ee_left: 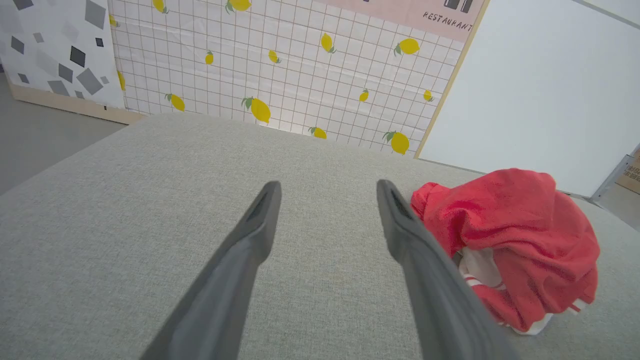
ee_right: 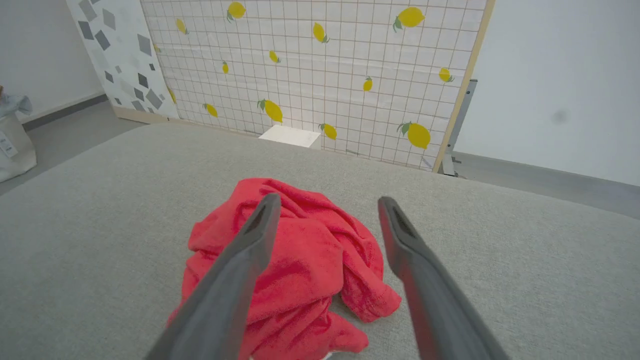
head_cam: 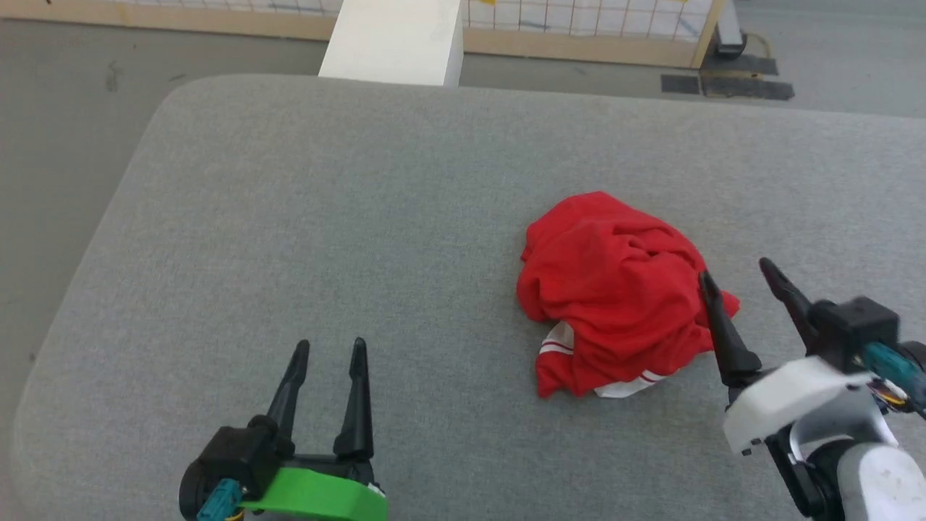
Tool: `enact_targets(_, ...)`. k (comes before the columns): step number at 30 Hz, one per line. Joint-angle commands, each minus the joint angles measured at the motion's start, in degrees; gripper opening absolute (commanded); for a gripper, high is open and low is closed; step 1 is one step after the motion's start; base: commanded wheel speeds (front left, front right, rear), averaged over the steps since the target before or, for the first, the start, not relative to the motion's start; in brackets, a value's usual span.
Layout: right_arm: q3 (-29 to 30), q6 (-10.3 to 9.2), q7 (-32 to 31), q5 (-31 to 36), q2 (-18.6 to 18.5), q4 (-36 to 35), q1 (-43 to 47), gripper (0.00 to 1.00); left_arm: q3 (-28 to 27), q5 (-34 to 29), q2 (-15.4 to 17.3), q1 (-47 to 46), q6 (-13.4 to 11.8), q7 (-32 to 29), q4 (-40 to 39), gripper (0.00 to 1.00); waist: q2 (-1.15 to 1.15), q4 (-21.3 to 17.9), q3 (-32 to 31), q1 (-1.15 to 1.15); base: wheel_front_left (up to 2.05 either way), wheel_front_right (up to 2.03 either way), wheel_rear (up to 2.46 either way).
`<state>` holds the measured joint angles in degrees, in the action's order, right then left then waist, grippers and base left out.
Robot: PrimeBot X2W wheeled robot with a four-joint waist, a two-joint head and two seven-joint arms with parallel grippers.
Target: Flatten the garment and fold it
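The head view looks steeply down on the grey desk [head_cam: 289, 217] from over its near edge. Both wrist views ride low above it, facing the lemon-print wall panel [ee_left: 300, 75] beyond. All three share the crumpled garment [ee_right: 300, 260], nearest in the right wrist view.

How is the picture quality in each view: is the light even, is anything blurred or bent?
Head view: even light, no glare; the garment is sharp, with a faint shadow at its edge. Left wrist view: the left tool is blurred near the lens, and the wide angle bows the wall grid. Right wrist view: the right tool is blurred likewise; the garment is clear.
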<state>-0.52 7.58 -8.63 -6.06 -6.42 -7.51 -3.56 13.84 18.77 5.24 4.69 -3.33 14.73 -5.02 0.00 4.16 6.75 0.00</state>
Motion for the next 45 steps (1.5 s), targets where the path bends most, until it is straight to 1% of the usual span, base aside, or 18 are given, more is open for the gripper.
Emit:
enact_targets(1,-0.8,-0.09,-1.9,0.1,-1.0,1.1,-1.2,1.00,-0.2,-0.6,-0.5,-0.5,0.5,0.3,0.5,1.00,0.00,1.0,1.2,0.00,0.00,0.00,0.00)
enact_targets(5,-4.0,-0.09,-10.9,-0.7,-4.1,6.7,-3.0,1.00,-0.1,-1.1,-1.3,-1.3,2.0,0.3,2.1,1.00,0.00,2.5,2.5,0.00,0.00,0.00,0.00)
enact_targets(7,-5.2,-0.09,-14.1,-1.4,-5.2,8.6,-3.8,1.00,-0.1,-1.2,-1.6,-1.7,2.5,0.3,2.6,1.00,0.00,3.2,3.1,0.00,0.00,0.00,0.00)
enact_targets(9,-7.2,-0.09,-15.7,-1.8,-6.8,10.2,-4.7,1.00,-0.2,-1.4,-1.9,-2.1,2.8,0.3,3.0,1.00,0.00,4.0,3.6,0.00,0.00,0.00,0.00)
enact_targets(12,-9.4,-0.09,-16.4,-2.2,-8.4,13.1,-6.3,1.00,-0.2,-1.6,-2.1,-2.5,3.2,0.3,3.5,1.00,0.00,4.8,4.0,0.00,0.00,0.00,0.00)
enact_targets(16,-12.1,-0.09,-16.6,-2.3,-9.2,18.2,-8.6,0.99,-0.2,-1.7,-2.2,-2.9,3.5,0.3,4.1,1.00,0.00,5.6,4.1,0.00,0.00,0.00,0.00)
enact_targets(17,-12.5,-0.09,-16.5,-2.4,-9.1,19.5,-9.1,0.47,-0.2,-1.7,-2.2,-3.0,3.6,0.3,4.2,1.00,0.00,5.8,4.1,0.00,0.00,0.00,0.00)
enact_targets(19,-12.9,-0.09,-15.7,-2.8,-8.8,20.8,-10.1,0.00,-0.1,-1.7,-2.3,-3.1,3.6,0.3,4.6,1.00,0.00,5.9,3.8,0.00,0.00,0.00,0.00)
enact_targets(23,-10.7,-0.09,-12.2,-3.2,-7.8,20.9,-11.6,0.00,-0.5,-1.5,-2.3,-2.8,3.4,0.3,5.1,1.00,0.00,5.2,2.6,0.00,0.00,0.00,0.00)
enact_targets(29,-5.3,-0.09,-9.5,-2.6,-9.6,17.8,-13.8,0.00,-0.7,-1.0,-2.3,-2.0,3.1,0.3,5.2,1.00,0.00,3.2,-0.4,0.00,0.00,0.00,0.00)
enact_targets(33,-1.1,-0.09,-10.5,-1.4,-11.7,13.5,-14.7,0.00,-0.7,-0.8,-2.3,-1.4,3.1,0.3,5.2,1.00,0.00,1.9,-2.2,0.00,0.00,0.00,0.00)
enact_targets(37,1.5,-0.09,-13.0,0.4,-14.6,8.3,-15.5,0.00,-0.6,-0.8,-2.3,-1.0,3.0,0.3,5.1,1.00,0.00,1.1,-3.0,0.00,0.00,0.00,0.00)
enact_targets(41,0.2,-0.09,-15.4,1.1,-16.8,4.4,-16.3,0.00,-0.3,-0.5,-2.4,-1.0,3.0,0.3,5.0,1.00,0.00,0.9,-2.9,0.00,0.00,0.00,0.00)
enact_targets(43,-2.4,-0.09,-16.1,0.7,-17.2,3.8,-16.6,0.00,0.0,-0.2,-2.4,-1.0,3.0,0.3,5.1,1.00,0.00,0.9,-2.5,0.00,0.00,0.00,0.00)
enact_targets(45,-6.1,-0.09,-16.3,0.0,-16.9,4.3,-16.7,0.00,0.5,0.1,-2.4,-1.3,3.0,0.3,5.3,1.00,0.00,1.0,-2.1,0.00,0.00,0.00,0.00)
